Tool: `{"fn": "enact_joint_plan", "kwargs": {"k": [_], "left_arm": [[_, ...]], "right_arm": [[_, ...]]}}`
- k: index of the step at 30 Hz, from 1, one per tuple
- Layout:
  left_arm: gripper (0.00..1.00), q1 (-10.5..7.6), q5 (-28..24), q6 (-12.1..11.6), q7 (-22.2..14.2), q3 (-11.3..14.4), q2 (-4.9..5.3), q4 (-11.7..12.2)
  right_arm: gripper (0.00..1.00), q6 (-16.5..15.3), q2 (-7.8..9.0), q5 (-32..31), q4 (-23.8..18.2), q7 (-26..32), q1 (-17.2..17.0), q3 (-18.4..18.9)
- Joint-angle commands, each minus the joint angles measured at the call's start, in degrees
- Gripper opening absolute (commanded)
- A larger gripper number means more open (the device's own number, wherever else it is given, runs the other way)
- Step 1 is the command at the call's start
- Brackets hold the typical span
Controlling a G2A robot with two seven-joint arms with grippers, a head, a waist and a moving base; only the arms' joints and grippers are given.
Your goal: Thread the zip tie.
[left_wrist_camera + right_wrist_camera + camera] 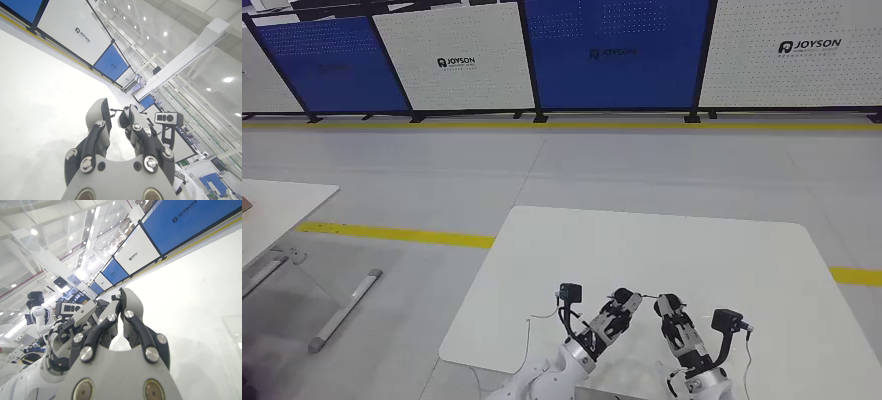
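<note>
Zip tie [642, 296] sits lower centre of the top frame, held in air betw. the two hands, over the near part of the white surface [672, 245]. Right hand [119, 301]: fingers pressed together, pinching the tie; a short blocky end pokes out of the pinch. Left hand [118, 113]: fingers spread, nothing clamped. Strap runs across the gap, one end at or just beside the black pad [105, 111]; can't tell if it touches.

Step in hand, as I judge it: bringing the open left hand onto the strap's free end to grip it. To do it well:
- Hold the right pinch firm so the tie can't roll.
- Get your left hand onto the free end close to the tip, where it's stiffest.
- Line tip up square w/ the slot before you push.
- Small corrections only; strap is thin and prob. flexes.
- Which end is the head is too small to be sure, so check first.

Look: thin, black, near straight, no loop formed yet. Tiny hooked bit under the strap near the left pad, unclear what.
</note>
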Motion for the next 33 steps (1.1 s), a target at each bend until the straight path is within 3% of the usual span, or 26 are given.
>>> {"fn": "enact_joint_plan", "kwargs": {"k": [1, 9, 11, 23, 30, 33], "left_arm": [[0.23, -0.05, 0.4, 0.22, -0.29, 0.23, -0.03, 0.04], [0.18, -0.6, 0.71, 0.85, -0.57, 1.02, -0.29, 0.4], [0.0, -0.77, 0.3, 0.88, -0.4, 1.0, -0.36, 0.54], [0.0, -0.61, 1.1, -0.2, -0.42, 0.81, -0.33, 0.54], [0.0, -0.53, 0.69, 0.64, -0.5, 0.64, -0.38, 0.52], [0.07, -0.55, 0.67, 0.71, -0.48, 0.73, -0.43, 0.58]], "right_arm": [[0.0, 0.0, -0.02, -0.01, 0.01, -0.11, 0.03, -0.07], [0.0, -0.14, -0.08, -0.26, 0.2, -0.2, 0.21, -0.34], [0.0, -0.26, -0.07, -0.41, 0.25, -0.17, 0.18, -0.38], [0.0, -2.19, 0.06, -0.4, 0.43, 0.34, 0.07, -0.15], [0.0, -2.64, 0.14, -0.43, 0.14, -0.06, -0.36, 0.25], [0.0, -2.61, 0.16, -0.64, 0.14, -0.12, -0.47, 0.29]]}}
